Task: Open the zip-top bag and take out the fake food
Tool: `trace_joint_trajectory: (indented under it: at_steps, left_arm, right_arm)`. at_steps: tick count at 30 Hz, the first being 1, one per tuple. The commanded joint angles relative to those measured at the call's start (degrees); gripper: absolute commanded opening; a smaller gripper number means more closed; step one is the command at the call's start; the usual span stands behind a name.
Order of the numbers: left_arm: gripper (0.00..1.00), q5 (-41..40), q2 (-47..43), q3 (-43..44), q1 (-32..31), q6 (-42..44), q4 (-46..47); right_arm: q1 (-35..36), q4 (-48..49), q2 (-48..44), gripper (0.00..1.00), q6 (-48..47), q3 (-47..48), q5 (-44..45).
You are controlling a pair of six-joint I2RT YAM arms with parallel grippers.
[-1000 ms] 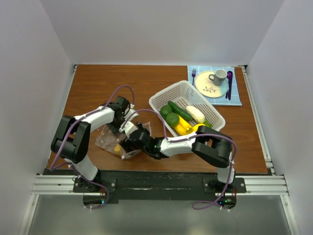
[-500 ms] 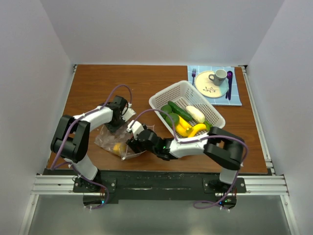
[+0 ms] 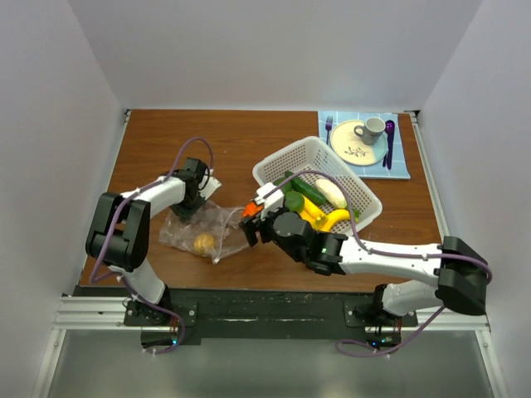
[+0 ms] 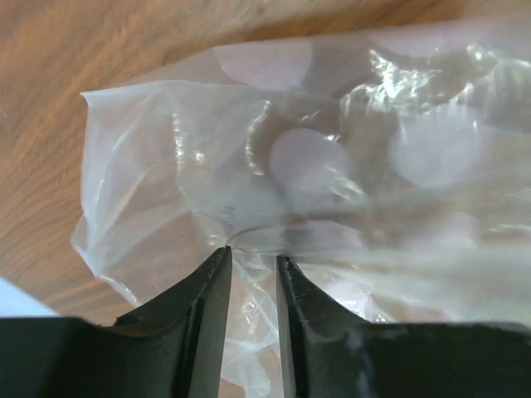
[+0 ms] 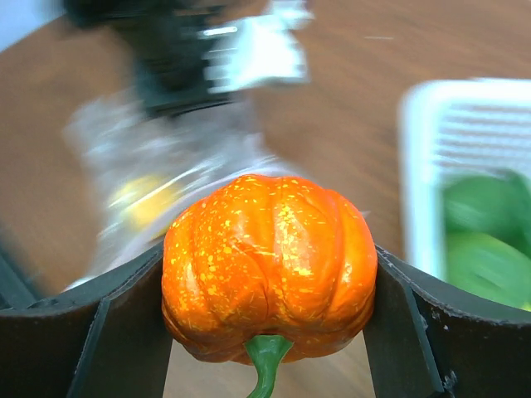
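The clear zip-top bag point(image 3: 217, 225) lies crumpled on the table's left front, with a yellow piece of fake food point(image 3: 204, 243) inside it. At the bag's far edge my left gripper point(image 3: 194, 202) is slightly open over it, and the left wrist view shows its film point(image 4: 332, 166) loose beneath the parted jaws of the left gripper point(image 4: 253, 255). My right gripper point(image 3: 253, 217) hangs between bag and basket, shut on an orange pumpkin point(image 5: 270, 265) with a green stem. Behind the pumpkin, the right wrist view shows the blurred bag point(image 5: 141, 157).
A white perforated basket point(image 3: 274, 166) right of centre holds green limes, a cucumber, yellow bananas and a white piece point(image 3: 332, 193). At the back right, a cream plate point(image 3: 355, 148) with a grey mug, a fork and a purple spoon sits on a blue cloth.
My right gripper has pulled out of the bag with the orange pumpkin and moved right toward the basket. The left gripper shifted slightly back and left, slightly open over the bag.
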Motion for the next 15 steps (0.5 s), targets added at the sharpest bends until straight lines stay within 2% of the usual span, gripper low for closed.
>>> trace_joint_trajectory:
  at_steps: [1, 3, 4, 7, 12, 15]
  left_arm:
    - [0.38, 8.69, -5.63, 6.71, 0.46, -2.61, -7.98]
    - [0.43, 11.24, -7.92, 10.67, 0.55, -2.78, -12.38]
    - [0.48, 11.86, -10.02, 11.81, 0.55, -2.7, -13.63]
    - [0.52, 13.71, -13.81, 14.54, 0.46, -1.64, -17.94]
    - [0.55, 16.87, -18.83, 12.0, 0.46, 0.2, -20.49]
    - [0.51, 19.42, -20.06, 7.7, 0.46, 1.26, -20.33]
  right_arm:
    - [-4.24, -9.01, -5.22, 0.22, 5.7, -1.37, 23.04]
    - [-6.89, -12.19, -6.02, 0.3, 10.27, -1.37, 26.65]
    - [-9.42, -15.51, -5.94, 0.49, 11.15, -0.93, 27.88]
    - [-13.65, -24.4, -4.54, 0.99, 17.13, 1.69, 30.26]
    - [-14.72, -29.95, -1.98, 0.99, 18.9, 4.69, 28.51]
    - [-13.67, -27.43, -3.82, 0.99, 16.27, 4.96, 24.47]
